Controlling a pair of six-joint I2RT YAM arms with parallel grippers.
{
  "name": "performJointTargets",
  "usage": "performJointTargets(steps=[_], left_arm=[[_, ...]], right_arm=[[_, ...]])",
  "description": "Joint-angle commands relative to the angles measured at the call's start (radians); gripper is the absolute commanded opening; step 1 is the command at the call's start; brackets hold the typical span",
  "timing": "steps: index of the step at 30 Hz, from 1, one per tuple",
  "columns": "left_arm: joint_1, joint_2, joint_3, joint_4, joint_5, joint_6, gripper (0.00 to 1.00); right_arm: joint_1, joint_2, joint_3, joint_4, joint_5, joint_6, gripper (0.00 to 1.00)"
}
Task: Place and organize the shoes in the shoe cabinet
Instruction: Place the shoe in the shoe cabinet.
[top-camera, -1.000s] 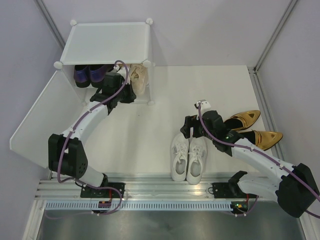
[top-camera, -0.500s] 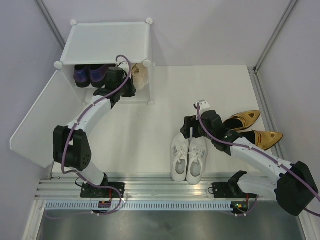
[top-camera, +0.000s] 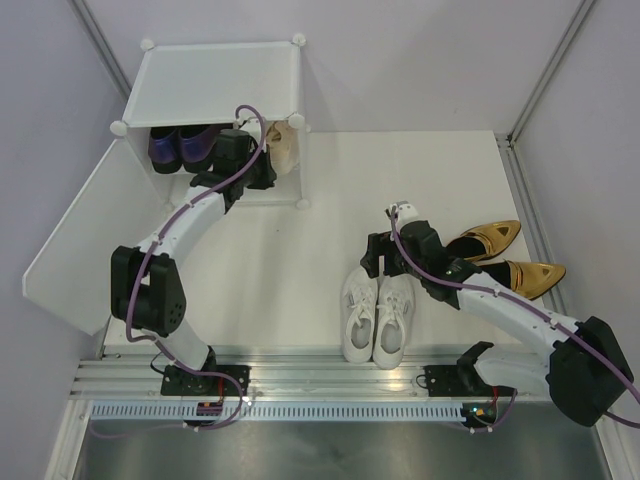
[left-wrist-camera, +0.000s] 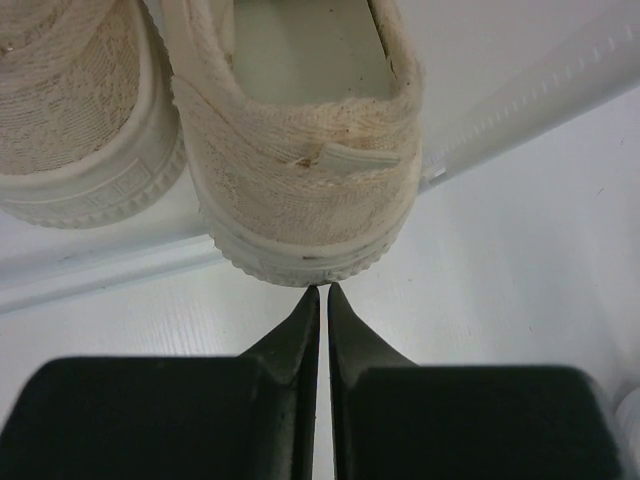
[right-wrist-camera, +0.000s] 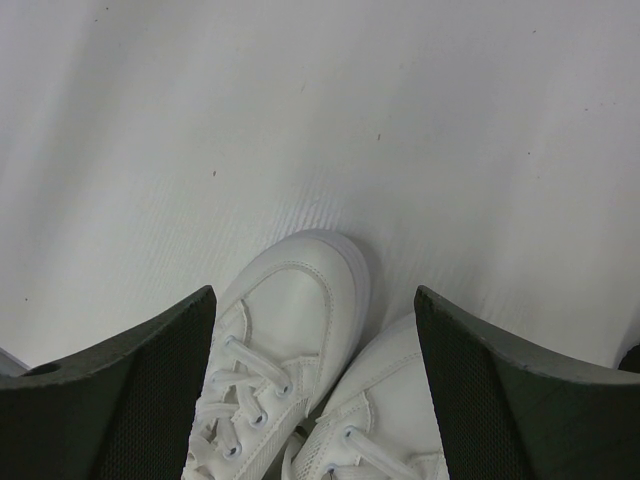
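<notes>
Shoe cabinet (top-camera: 215, 85) sits in the upper left of the overhead view. Its door (top-camera: 85, 240) is swung open toward the left edge.

Purple loafers (top-camera: 180, 148) are inside the cabinet opening, on its left side. Beige sneakers (top-camera: 282, 150) are at the right side of the same opening, heels facing out. Which shelf level they are on cannot be told from overhead.

Left arm reaches up to the cabinet front. Left gripper (left-wrist-camera: 322, 295) is closed, fingers pressed together to a thin slit with nothing between them. In the left wrist view its tips sit right at the sole rim of the right-hand sneaker's heel. Touching or only just beside cannot be told. That heel lies at the cabinet's front lip. The second beige sneaker is in the upper left of this view, alongside the first.

White sneakers (top-camera: 378, 315) stand as a pair on the table (top-camera: 330, 190), lower centre of the overhead view, toes pointing up the frame. Right gripper (right-wrist-camera: 312, 300) hangs over their toes with its fingers spread wide and holds nothing. Both toe caps show between the fingers in the right wrist view.

Gold heels (top-camera: 505, 258) lie on the table at the right, just beside the right arm, pointed toes toward the right edge.
</notes>
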Motion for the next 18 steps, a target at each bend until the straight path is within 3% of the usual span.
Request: performJointTargets(steps=[1,6,10,14,18], left_arm=[[0.014,0.039,0.026,0.177,-0.010,-0.027,0.08],[0.014,0.014,-0.028,0.207,0.009,-0.030,0.12],[0.014,-0.013,-0.068,0.239,0.016,-0.039,0.16],[0.014,-0.041,-0.103,0.263,0.016,-0.050,0.22],[0.014,-0.062,-0.137,0.303,0.035,-0.047,0.39]], right_arm=[[-0.006,0.007,0.035,0.033,0.005,-0.016,0.84],[-0.008,0.021,0.048,0.034,-0.008,-0.022,0.84],[-0.008,0.019,0.061,0.059,-0.018,-0.016,0.77],[-0.006,0.041,0.109,0.182,-0.018,-0.016,0.74],[-0.002,0.081,0.159,0.380,-0.012,-0.004,0.70]])
